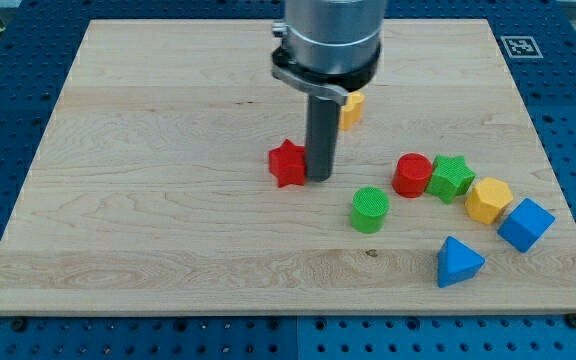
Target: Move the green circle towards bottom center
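Tip [319,178] of our gripperless rod touches the red star [287,163], up-left of the green circle [369,210]. We judge approach unfinished: next, reach the circle's top side.

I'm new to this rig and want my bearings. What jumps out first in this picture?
The big grey arm drops from the view's top, my tip touching down beside the red star, mid-board. The green circle sits just below-right of it. A curved row of coloured blocks trails toward the view's right, from the red cylinder onward.
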Motion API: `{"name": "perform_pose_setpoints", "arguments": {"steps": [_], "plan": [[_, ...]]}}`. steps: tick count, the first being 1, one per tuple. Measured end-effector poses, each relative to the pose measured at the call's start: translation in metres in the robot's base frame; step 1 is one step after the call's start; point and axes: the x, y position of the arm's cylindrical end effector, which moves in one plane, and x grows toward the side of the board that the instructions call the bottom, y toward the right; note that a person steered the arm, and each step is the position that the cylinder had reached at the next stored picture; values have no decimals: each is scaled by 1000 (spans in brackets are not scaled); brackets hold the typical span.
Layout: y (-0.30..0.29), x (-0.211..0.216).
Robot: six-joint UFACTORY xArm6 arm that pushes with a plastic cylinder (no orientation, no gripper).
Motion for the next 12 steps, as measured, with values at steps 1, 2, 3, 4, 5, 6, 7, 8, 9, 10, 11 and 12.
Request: {"name": "perform_pose_setpoints", "arguments": {"steps": [1,2,3,4,5,6,7,8,9,10,11,12], "plan": [[-34,0],[-66,0],[-33,0],[41,0],[86,14],[107,17],[107,25],[94,45],[94,45],[94,53],[94,57],[78,57]]}}
